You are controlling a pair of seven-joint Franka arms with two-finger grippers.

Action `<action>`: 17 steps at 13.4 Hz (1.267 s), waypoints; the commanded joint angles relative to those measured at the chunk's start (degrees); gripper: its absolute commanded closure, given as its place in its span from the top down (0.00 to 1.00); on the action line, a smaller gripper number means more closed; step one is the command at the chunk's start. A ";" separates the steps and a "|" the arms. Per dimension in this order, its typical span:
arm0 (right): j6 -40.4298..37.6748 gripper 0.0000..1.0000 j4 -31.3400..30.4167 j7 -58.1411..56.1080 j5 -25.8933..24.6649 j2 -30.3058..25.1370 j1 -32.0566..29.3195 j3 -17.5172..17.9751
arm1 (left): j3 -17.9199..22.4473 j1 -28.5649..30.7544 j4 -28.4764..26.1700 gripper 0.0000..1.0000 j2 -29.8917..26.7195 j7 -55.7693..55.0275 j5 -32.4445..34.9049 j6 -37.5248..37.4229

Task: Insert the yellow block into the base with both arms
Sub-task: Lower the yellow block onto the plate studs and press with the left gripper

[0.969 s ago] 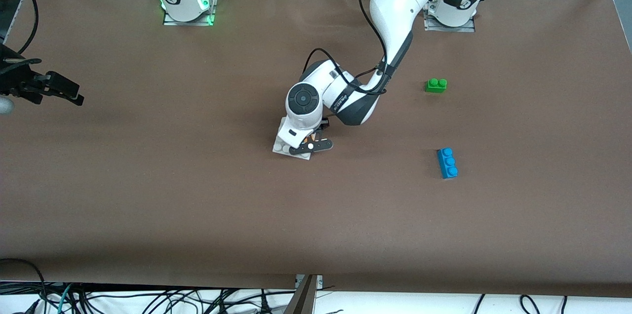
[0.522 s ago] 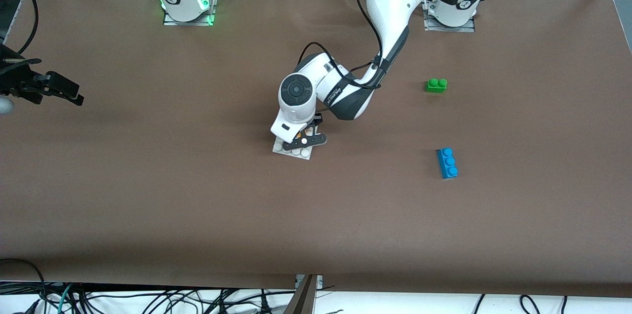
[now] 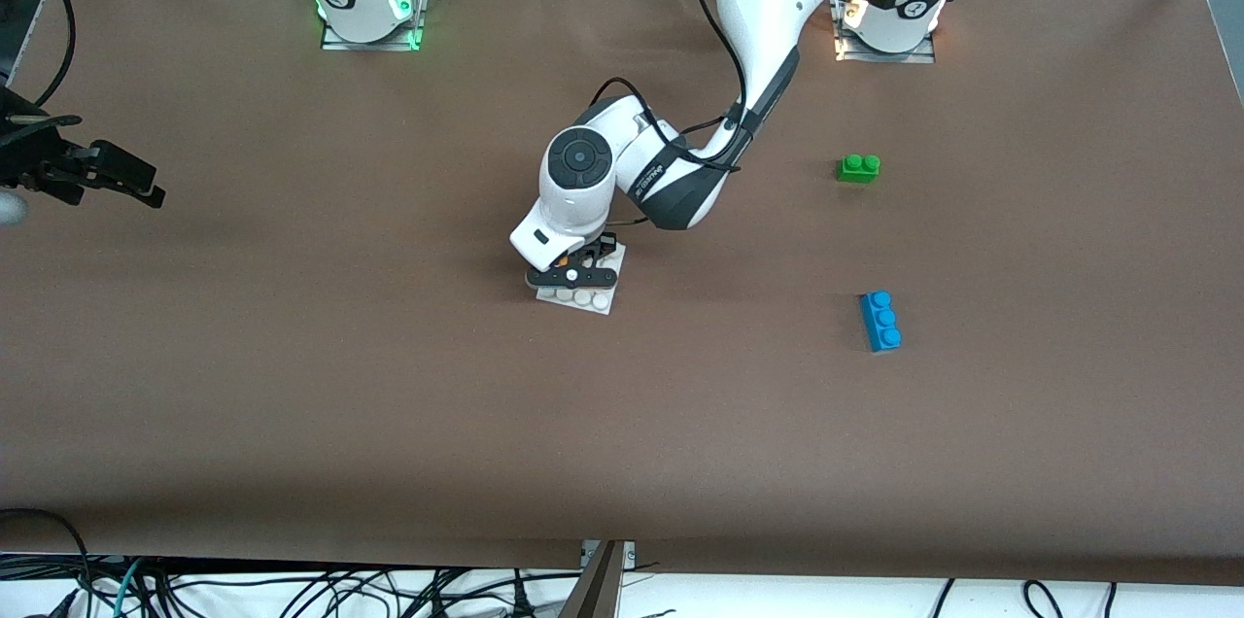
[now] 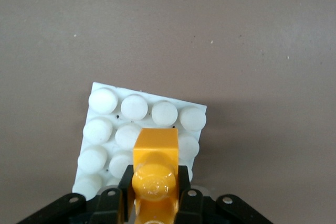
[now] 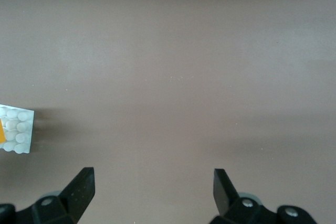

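Over the base (image 3: 595, 297), near the middle of the table (image 3: 292, 385), the left gripper (image 3: 573, 273) hangs low with its fingers clamped on the yellow block (image 4: 155, 169). From the left wrist view the block sits studs-up between the black fingers (image 4: 184, 205), above the white studs of the base, covering part of the grid; whether it already touches the studs cannot be told. In the front view only a sliver of orange-yellow shows under the wrist, and the row of base studs nearest the front camera stays uncovered. The right gripper (image 3: 121, 176) waits well away from the base, over the right arm's end of the table, its fingers spread apart with nothing between them; its wrist view catches the base small at the edge. A green brick (image 3: 859, 168) lies well apart from the base toward the left arm's end of the table. A blue brick (image 3: 881, 321) lies toward that end too, nearer to the front camera than the base.
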 commanded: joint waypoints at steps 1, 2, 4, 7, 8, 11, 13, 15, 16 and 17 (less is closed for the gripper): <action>-0.65 1.00 0.03 -0.50 0.16 -0.55 -0.70 0.55 | 0.82 0.11 1.82 0.00 1.46 6.46 -1.11 -1.70; -0.65 1.00 0.03 -0.59 0.16 -0.55 -0.79 0.55 | 1.00 0.11 1.90 0.00 1.37 7.35 -0.94 -3.10; -0.65 1.00 0.03 -0.59 0.16 -0.55 -0.79 0.55 | 2.23 -0.07 1.90 0.00 1.29 9.19 -0.94 -5.31; -0.74 1.00 0.03 -0.59 0.25 -0.55 -0.79 0.55 | 2.50 -0.07 1.73 0.00 1.20 9.55 -0.94 -6.01; -0.74 1.00 0.03 -0.50 0.25 -0.55 -0.79 0.55 | 2.50 -0.15 1.73 0.00 1.20 9.55 -0.94 -6.02; -0.74 1.00 0.03 -0.59 0.25 -0.55 -0.79 0.55 | 2.50 -0.33 1.82 0.00 1.37 9.47 -0.94 -5.84; -0.74 1.00 0.03 -0.59 0.25 -0.55 -0.79 0.55 | 2.49 -0.59 1.82 0.00 1.55 9.12 -0.94 -5.40; -0.74 1.00 0.03 -0.59 0.25 -0.55 -0.79 0.55 | 2.50 -1.03 1.82 0.00 1.99 9.03 -0.94 -5.05; -0.74 1.00 0.03 -0.59 0.25 -0.55 -0.79 0.55 | 2.50 -1.03 1.82 0.00 2.07 9.03 -0.94 -5.05; -0.74 1.00 0.03 -0.59 0.25 -0.55 -0.79 0.55 | 2.50 -1.03 1.90 0.00 2.25 8.94 -0.94 -4.96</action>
